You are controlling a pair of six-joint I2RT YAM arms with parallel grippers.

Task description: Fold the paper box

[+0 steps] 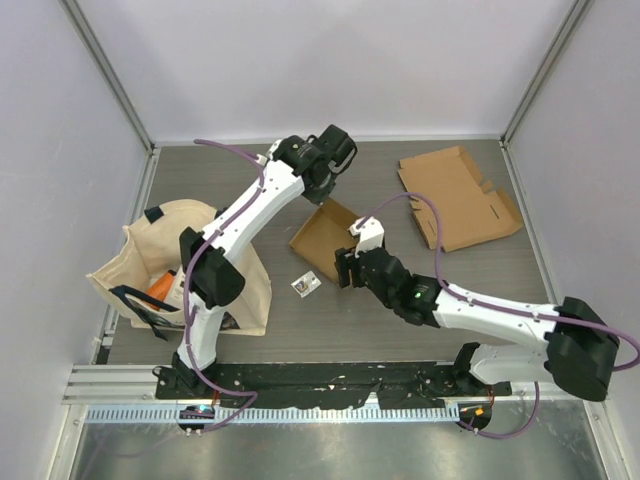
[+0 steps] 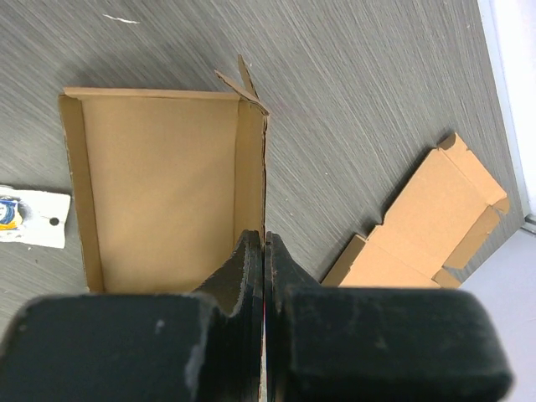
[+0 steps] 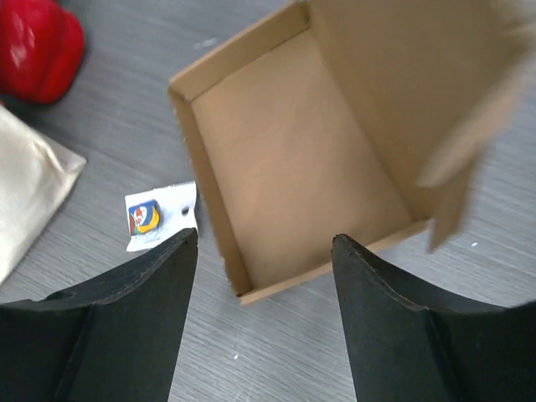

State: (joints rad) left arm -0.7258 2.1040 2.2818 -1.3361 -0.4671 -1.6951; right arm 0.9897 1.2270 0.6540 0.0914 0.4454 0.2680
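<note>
The paper box point(image 1: 322, 240) is a brown cardboard tray with raised walls, lying open in the middle of the table. My left gripper point(image 2: 265, 239) reaches down at its far side point(image 1: 324, 192) and is shut on the thin edge of one side wall of the box point(image 2: 159, 184). My right gripper point(image 1: 345, 270) hovers at the near corner, open with nothing between its fingers. In the right wrist view the box point(image 3: 293, 159) lies just ahead of the right gripper point(image 3: 264, 239), with a loose flap blurred at its right side.
A second, flat unfolded cardboard blank point(image 1: 460, 197) lies at the back right. A cream tote bag point(image 1: 180, 265) with items inside stands at the left. A small printed card point(image 1: 306, 285) lies beside the box. A red object point(image 3: 38, 46) sits near the bag.
</note>
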